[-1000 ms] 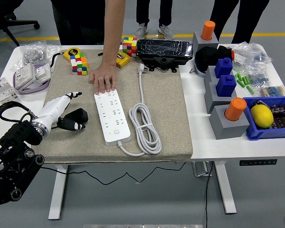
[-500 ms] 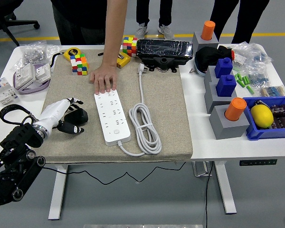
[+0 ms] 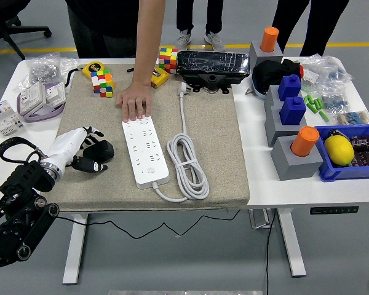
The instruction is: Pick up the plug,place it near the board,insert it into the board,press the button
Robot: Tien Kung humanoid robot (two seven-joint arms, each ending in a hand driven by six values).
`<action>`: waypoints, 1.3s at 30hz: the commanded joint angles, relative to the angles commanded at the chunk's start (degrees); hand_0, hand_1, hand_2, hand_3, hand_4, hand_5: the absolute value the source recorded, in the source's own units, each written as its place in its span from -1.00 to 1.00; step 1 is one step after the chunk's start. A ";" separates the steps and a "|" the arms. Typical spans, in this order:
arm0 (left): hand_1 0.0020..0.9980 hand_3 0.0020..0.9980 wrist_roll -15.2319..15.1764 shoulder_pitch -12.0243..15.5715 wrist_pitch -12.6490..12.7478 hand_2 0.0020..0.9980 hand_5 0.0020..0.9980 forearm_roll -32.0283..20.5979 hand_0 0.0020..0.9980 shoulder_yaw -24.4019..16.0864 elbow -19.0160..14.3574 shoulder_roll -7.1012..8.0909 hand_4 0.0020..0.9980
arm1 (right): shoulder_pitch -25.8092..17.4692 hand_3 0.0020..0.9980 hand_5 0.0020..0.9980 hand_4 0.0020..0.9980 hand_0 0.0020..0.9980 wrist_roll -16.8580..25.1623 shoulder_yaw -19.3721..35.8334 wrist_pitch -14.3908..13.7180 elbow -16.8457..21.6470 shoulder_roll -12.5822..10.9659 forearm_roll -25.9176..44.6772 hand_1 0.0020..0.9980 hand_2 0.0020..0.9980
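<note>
A black plug (image 3: 104, 149) lies on the beige mat (image 3: 215, 141), left of the white power strip (image 3: 146, 150). My left hand (image 3: 86, 147), white with black fingers (image 3: 88, 165), reaches in from the lower left. Its thumb lies along the plug's near side and its fingers reach over the far side, so it is still partly open around the plug, which rests on the mat. The strip's button (image 3: 150, 172) is near its front end. Its white cable (image 3: 187, 163) lies coiled to the right. A person's hand (image 3: 134, 101) presses on the strip's far end.
Rubik's cubes (image 3: 101, 82) and a yellow tape measure (image 3: 93, 67) sit at the mat's back. White sockets (image 3: 37, 98) lie far left. Grey blocks with orange and blue pieces (image 3: 292, 132) and a blue bin (image 3: 350, 153) fill the right side. People stand behind the table.
My left hand has lowered and drawn slightly back, and its spread fingers have begun to curl but have not yet closed on the plug. The person's hand and the power strip have not moved.
</note>
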 joint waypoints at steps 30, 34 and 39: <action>0.06 0.11 -0.29 -0.11 1.18 0.09 -1.00 1.28 -0.31 0.15 0.86 -0.34 0.90 | 0.10 0.58 1.00 1.00 0.61 0.01 0.44 0.00 0.00 -0.11 -0.21 0.53 0.50; -0.02 0.10 -0.14 -0.13 1.24 0.02 -1.00 1.84 -0.40 0.17 0.51 -0.30 0.88 | 0.16 0.58 1.00 1.00 0.61 0.05 0.42 -0.02 0.00 -0.13 -0.20 0.53 0.50; -0.18 0.11 0.19 -0.05 0.75 0.00 -1.00 1.84 -0.57 0.16 0.23 -0.33 0.85 | 0.18 0.58 1.00 1.00 0.61 0.05 0.49 -0.04 0.00 -0.12 -0.13 0.52 0.50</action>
